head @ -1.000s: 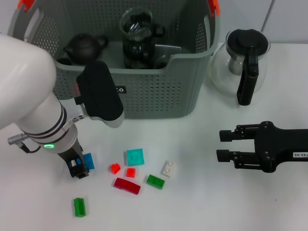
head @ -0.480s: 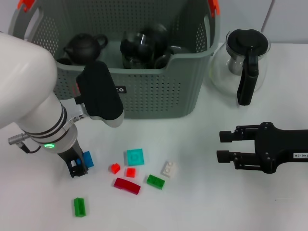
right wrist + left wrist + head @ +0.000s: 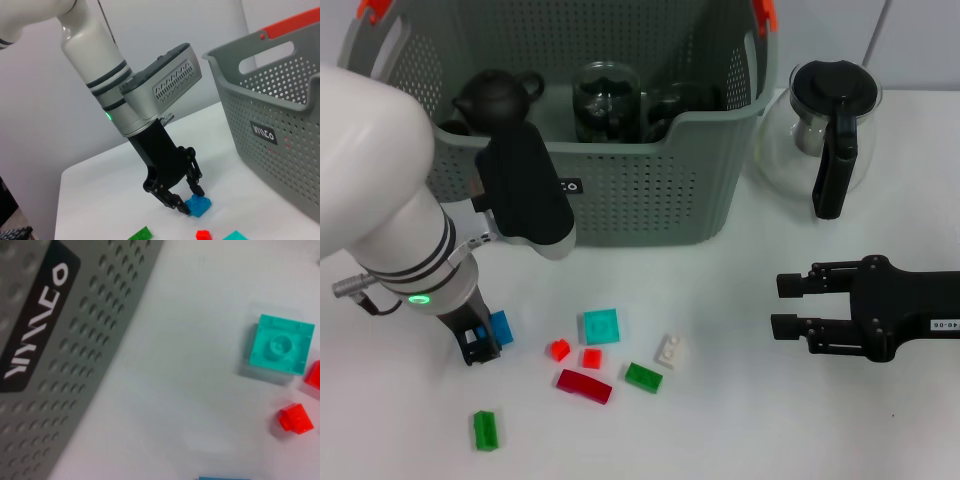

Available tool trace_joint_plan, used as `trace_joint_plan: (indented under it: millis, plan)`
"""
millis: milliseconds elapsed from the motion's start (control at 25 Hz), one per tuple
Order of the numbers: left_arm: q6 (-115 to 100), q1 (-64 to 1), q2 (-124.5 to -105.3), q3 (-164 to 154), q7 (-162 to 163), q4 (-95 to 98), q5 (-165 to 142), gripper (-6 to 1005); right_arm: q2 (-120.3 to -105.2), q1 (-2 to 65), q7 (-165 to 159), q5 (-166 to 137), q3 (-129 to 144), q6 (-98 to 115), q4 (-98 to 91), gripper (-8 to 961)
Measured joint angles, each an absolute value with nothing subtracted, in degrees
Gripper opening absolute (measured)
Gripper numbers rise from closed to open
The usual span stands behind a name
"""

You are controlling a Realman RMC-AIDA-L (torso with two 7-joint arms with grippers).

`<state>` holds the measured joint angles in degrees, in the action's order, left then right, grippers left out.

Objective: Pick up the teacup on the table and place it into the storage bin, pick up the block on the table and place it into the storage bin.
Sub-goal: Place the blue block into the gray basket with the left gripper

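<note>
The blue block [image 3: 500,328] sits low at the table's left front, and my left gripper [image 3: 480,348] is shut on it. In the right wrist view that left gripper [image 3: 186,200] points down, its black fingers on either side of the blue block [image 3: 198,206]. The grey storage bin [image 3: 650,190] stands at the back. A glass teacup [image 3: 605,100] rests inside it beside a black teapot [image 3: 495,95]. The left wrist view shows the bin's labelled wall [image 3: 50,390] and a teal block [image 3: 279,345]. My right gripper [image 3: 778,303] is open and holds nothing, over the table at the right.
Loose blocks lie in front of the bin: teal [image 3: 601,326], small red ones [image 3: 558,349], dark red [image 3: 584,385], green [image 3: 643,377], white [image 3: 669,350], and another green [image 3: 485,430]. A glass teapot with black handle [image 3: 825,125] stands right of the bin.
My left gripper and the blue block have shifted together slightly up and left. The glass teacup in the bin has dropped lower and settled. The right arm has not moved.
</note>
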<state>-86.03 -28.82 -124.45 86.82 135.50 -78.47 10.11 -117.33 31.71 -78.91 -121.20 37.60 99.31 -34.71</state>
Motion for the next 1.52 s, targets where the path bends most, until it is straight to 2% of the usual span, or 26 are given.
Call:
trace_joint_plan:
  millis: [280,560,760,880,1240,1520]
  plan:
    - [-92.61,-28.61,-124.41,96.64,128.75,-86.33,15.95,376,-117.33,31.82,-79.06,-121.2,37.62,99.32,-34.71,593]
    - [-106.41,-33.09,-123.68,121.89,117.14,-89.57,31.27,376,-117.34,31.76,-79.28,-121.2,37.62,99.42,-34.71,593]
    - [-114.15,-35.96,-120.2,138.52,112.65,-87.32,46.87,377,-117.33,31.81,-79.34,-121.2,37.62,99.5,-34.72,593]
    - [-114.0,-36.22,-119.59,142.15,112.17,-86.65,52.38,377,-117.33,31.87,-79.36,-121.2,37.61,99.5,-34.71,593]
    - [-93.57,-39.16,-120.08,135.17,115.89,-83.68,58.22,373,-117.34,31.93,-79.37,-121.2,37.62,99.67,-34.71,593]
    - [-66.68,-45.85,-120.17,124.0,120.02,-69.02,45.57,381,-117.41,31.87,-79.37,-121.17,37.58,100.08,-34.71,593]
